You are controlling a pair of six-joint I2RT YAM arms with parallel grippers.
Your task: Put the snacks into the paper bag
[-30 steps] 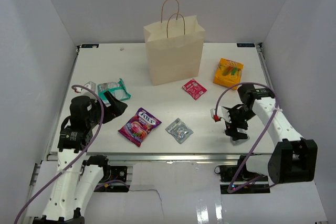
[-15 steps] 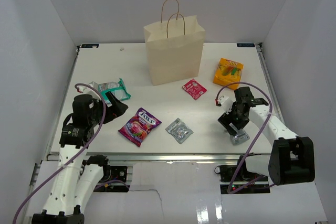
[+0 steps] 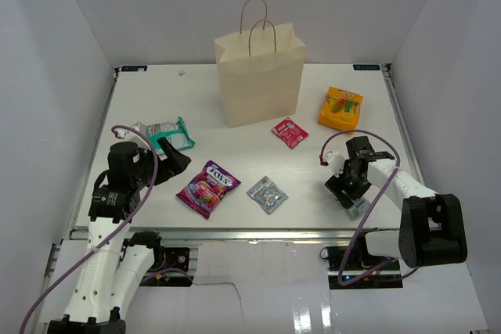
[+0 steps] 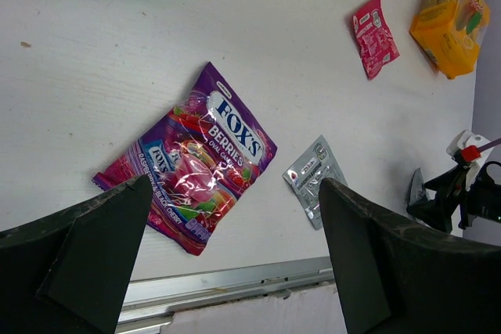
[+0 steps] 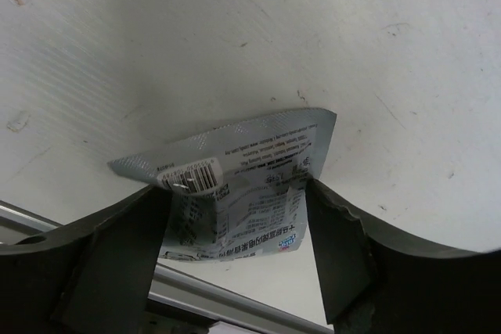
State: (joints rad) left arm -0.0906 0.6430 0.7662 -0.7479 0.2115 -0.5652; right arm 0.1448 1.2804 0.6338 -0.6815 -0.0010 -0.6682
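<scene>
Left gripper (image 3: 174, 162) hangs over the near-left part of the table (image 3: 156, 99), fingers wide apart, nothing between them. In your left wrist view the purple candy bag (image 4: 192, 162) lies flat just below and ahead of those fingers, label up, not touched.

Right gripper (image 5: 235, 224) is down at the near-right edge of the table. Its fingers (image 5: 117, 256) are apart and straddle one silver-grey wrapper (image 5: 243, 185). The wrapper lies on the table, printed side up, with its side edges right at the inner faces of the fingers and a small crease near the right-hand finger. It is not lifted.

The paper bag (image 3: 258, 76) stands upright at the far middle of the table, mouth up, both twine handles standing. You cannot see inside it.

Other snacks, all on the table outside the bag:
- teal-and-white pouch (image 3: 168, 132), left side, just beyond the left gripper
- red-pink sachet (image 3: 289, 131), just in front of the bag's right corner
- orange-yellow pack (image 3: 340, 108), right of the bag, apart from it
- second silver-grey wrapper (image 3: 267, 194), near the front edge, between the purple bag and the right gripper, touching neither
</scene>
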